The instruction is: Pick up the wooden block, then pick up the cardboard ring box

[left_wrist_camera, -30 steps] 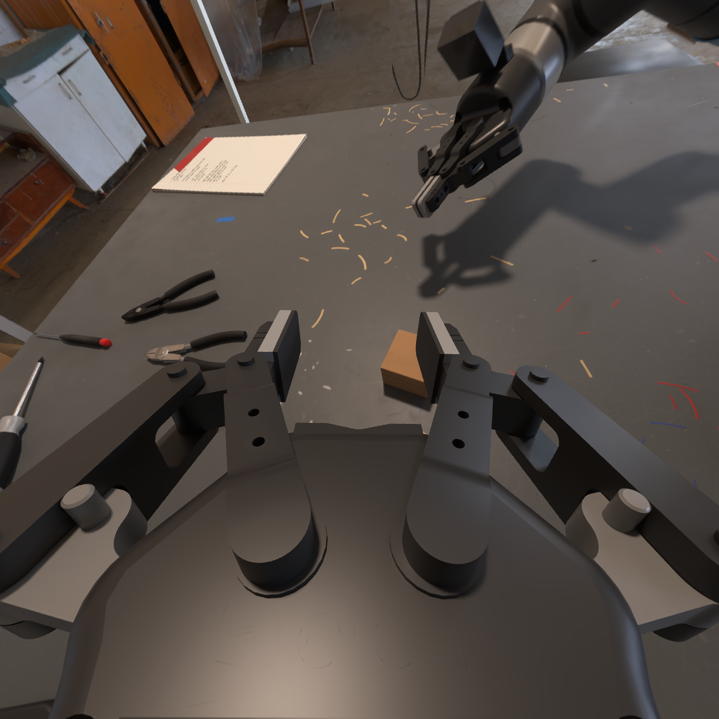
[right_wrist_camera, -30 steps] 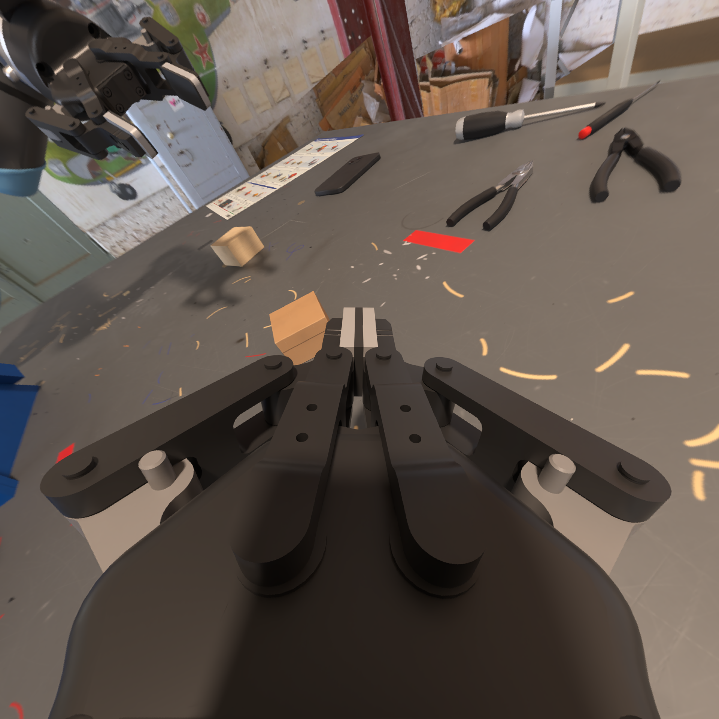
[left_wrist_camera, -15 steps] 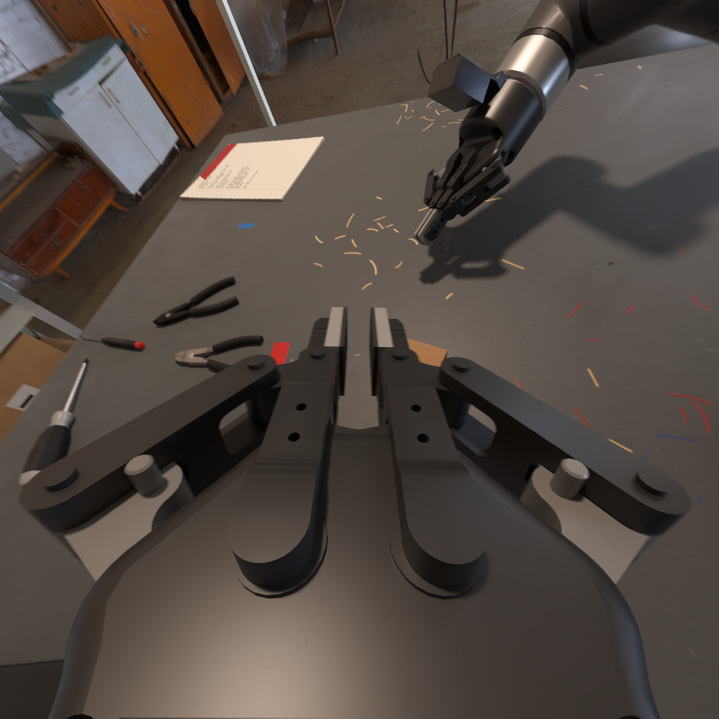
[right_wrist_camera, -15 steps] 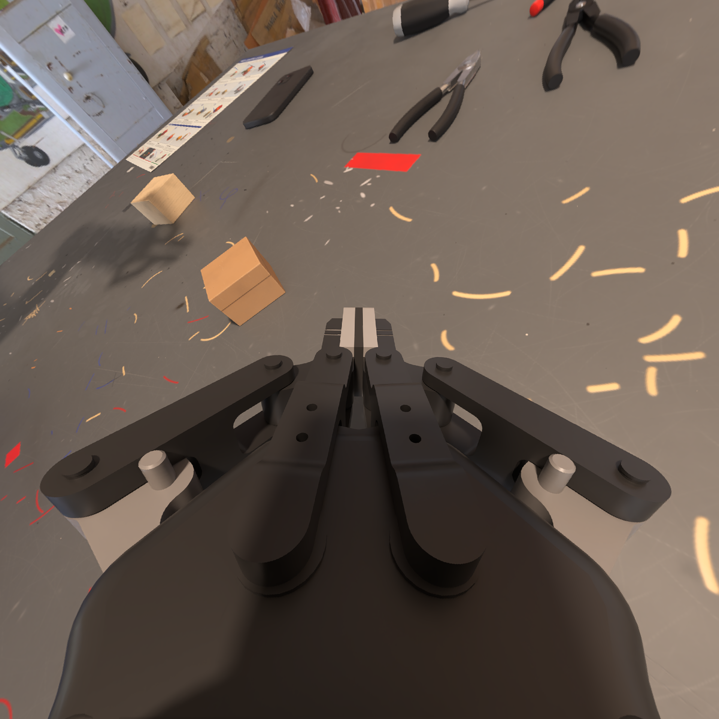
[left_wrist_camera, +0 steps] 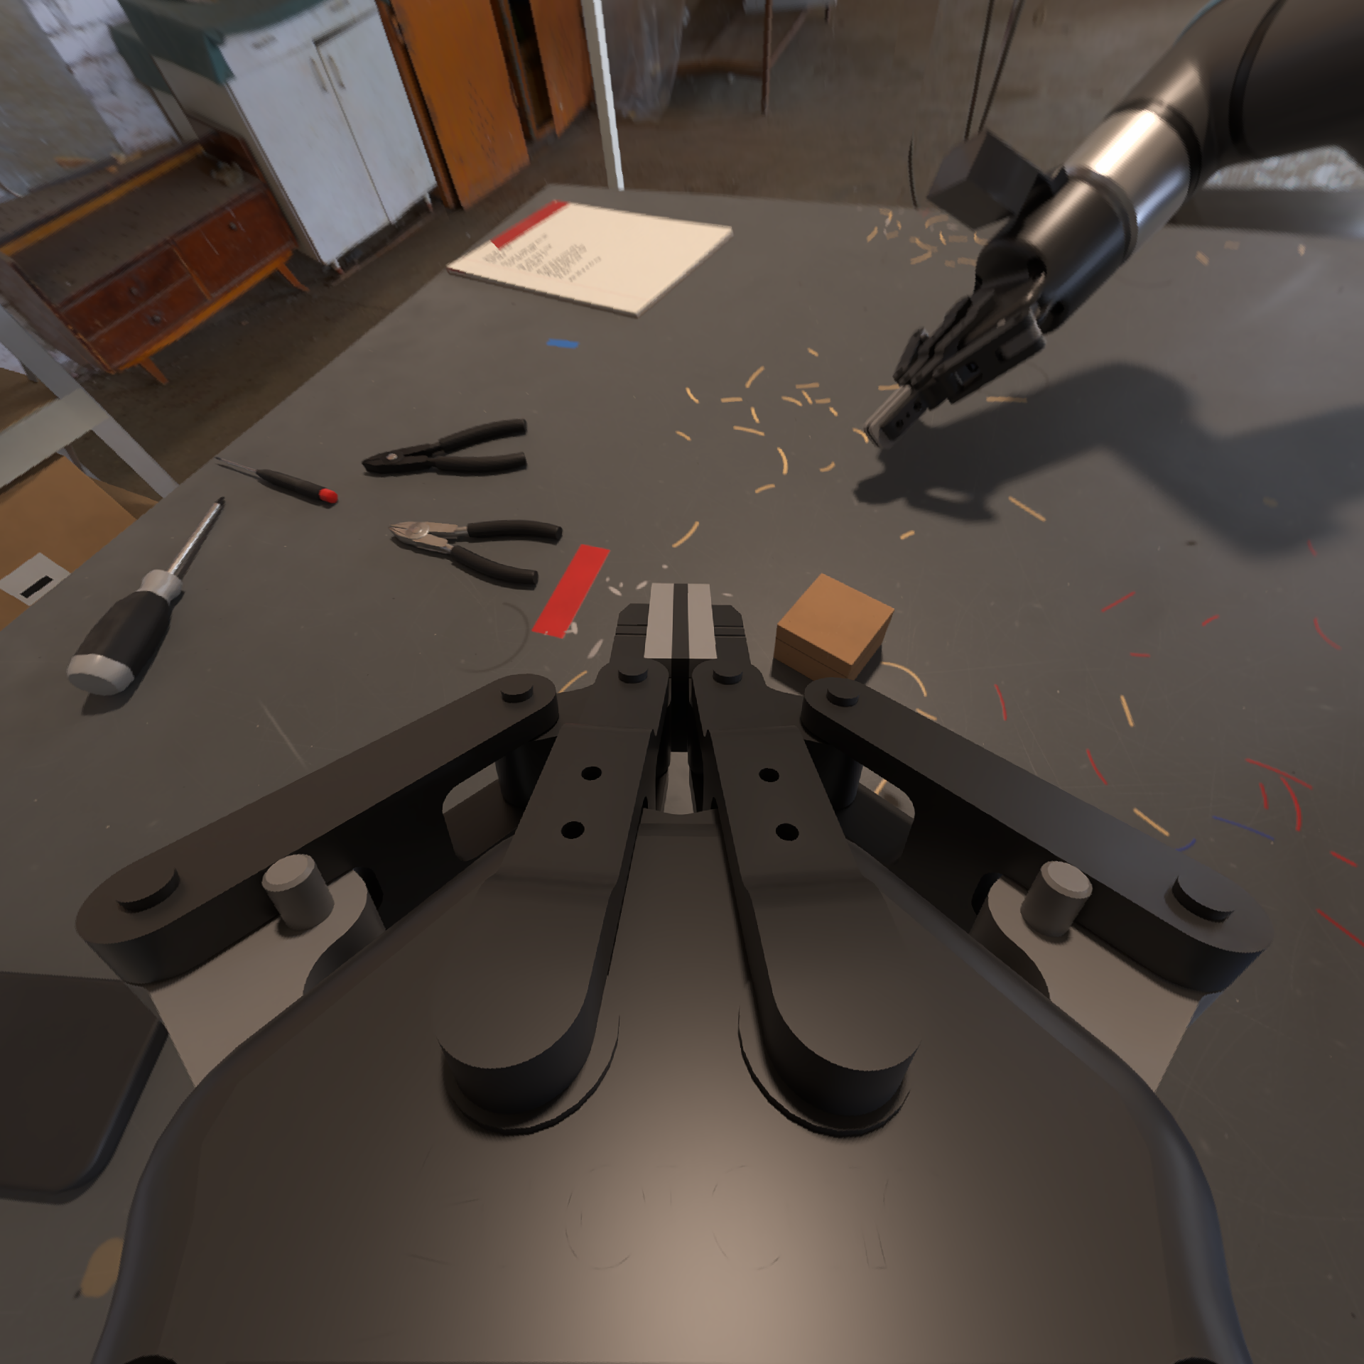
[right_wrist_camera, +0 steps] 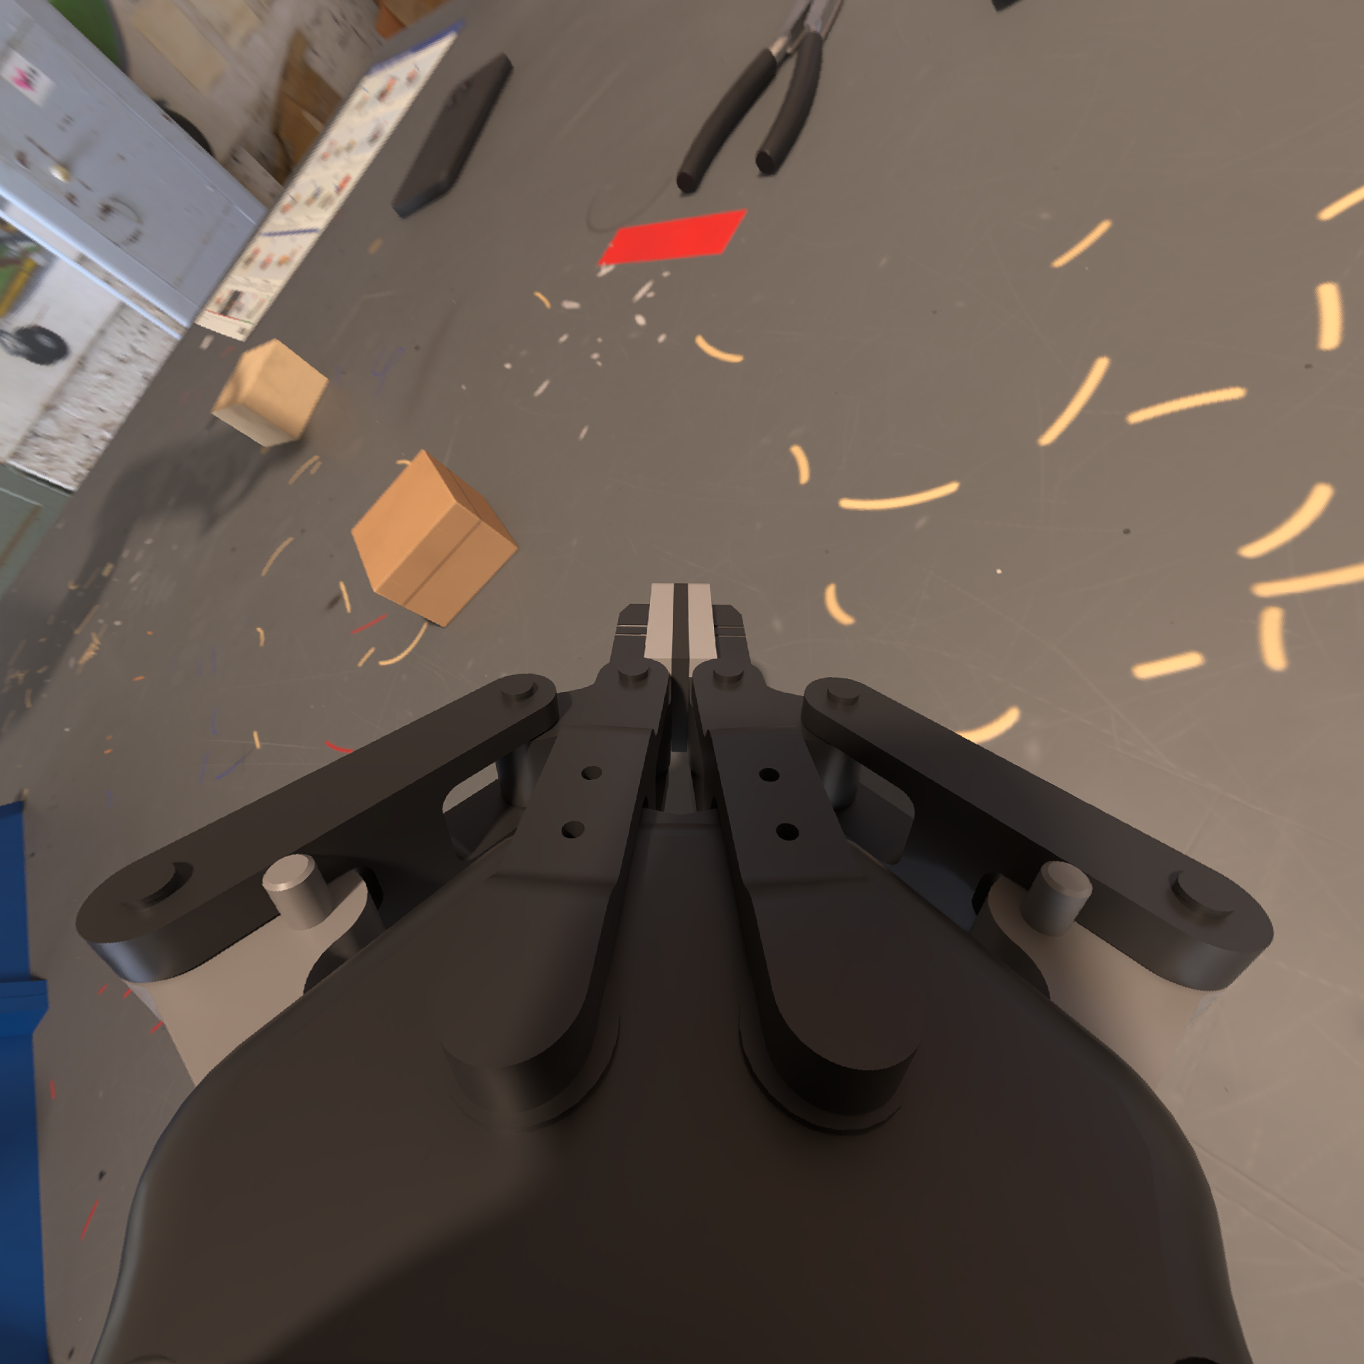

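Observation:
The cardboard ring box [left_wrist_camera: 834, 627] is a brown cube with a seam, lying on the dark table just right of my left gripper's tips. My left gripper [left_wrist_camera: 680, 620] is shut and empty. In the right wrist view the ring box [right_wrist_camera: 432, 539] lies left of and a little beyond my right gripper [right_wrist_camera: 680, 620], which is shut and empty, low over the table. The paler wooden block [right_wrist_camera: 269, 391] lies farther left, beyond the box. The block does not show in the left wrist view. The right gripper [left_wrist_camera: 897, 417] shows there too, tips close to the table.
Pliers [left_wrist_camera: 450, 456], cutters [left_wrist_camera: 472, 546], a large screwdriver [left_wrist_camera: 144, 612] and a small one [left_wrist_camera: 284, 480] lie to the left. A red strip [left_wrist_camera: 572, 601], a notepad [left_wrist_camera: 590, 258], a phone [right_wrist_camera: 454, 136] and a leaflet [right_wrist_camera: 332, 184] lie flat. A blue object [right_wrist_camera: 15, 922] stands at the left edge.
My left gripper went from open to shut with nothing in it and drew back from the ring box. My right gripper, shut throughout, came down close to the table.

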You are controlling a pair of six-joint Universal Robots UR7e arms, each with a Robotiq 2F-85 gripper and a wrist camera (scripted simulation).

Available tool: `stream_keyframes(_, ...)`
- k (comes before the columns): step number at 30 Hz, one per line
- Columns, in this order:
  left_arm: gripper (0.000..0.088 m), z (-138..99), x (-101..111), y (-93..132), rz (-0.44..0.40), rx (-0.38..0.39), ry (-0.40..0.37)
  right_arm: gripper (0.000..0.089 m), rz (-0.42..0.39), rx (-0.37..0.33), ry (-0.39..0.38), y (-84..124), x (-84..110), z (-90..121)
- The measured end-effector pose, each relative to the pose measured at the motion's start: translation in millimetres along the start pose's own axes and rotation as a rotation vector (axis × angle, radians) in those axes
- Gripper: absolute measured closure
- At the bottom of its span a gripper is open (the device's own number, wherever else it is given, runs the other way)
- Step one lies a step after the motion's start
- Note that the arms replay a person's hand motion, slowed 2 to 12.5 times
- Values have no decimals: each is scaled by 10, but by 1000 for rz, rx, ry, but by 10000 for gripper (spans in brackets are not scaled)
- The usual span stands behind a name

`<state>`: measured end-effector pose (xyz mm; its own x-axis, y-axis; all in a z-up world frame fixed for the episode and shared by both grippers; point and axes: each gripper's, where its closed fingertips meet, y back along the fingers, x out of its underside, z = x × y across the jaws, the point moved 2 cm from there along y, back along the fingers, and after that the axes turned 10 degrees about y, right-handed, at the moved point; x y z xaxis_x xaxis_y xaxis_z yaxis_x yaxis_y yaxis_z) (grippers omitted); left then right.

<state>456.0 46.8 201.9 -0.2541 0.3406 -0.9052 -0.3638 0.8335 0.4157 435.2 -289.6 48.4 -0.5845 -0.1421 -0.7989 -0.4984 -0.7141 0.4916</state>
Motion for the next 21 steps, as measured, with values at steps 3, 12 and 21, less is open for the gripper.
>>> stream_keyframes(3,882,88,7,106,-70,5,40,893,48,43,6,13,59,-31)
stream_keyframes(12,882,372,3,375,-134,5,201,893,160,170,-47,138,219,-115)
stream_keyframes(21,882,521,-91,682,-240,-33,239,893,290,377,-140,352,370,-212)
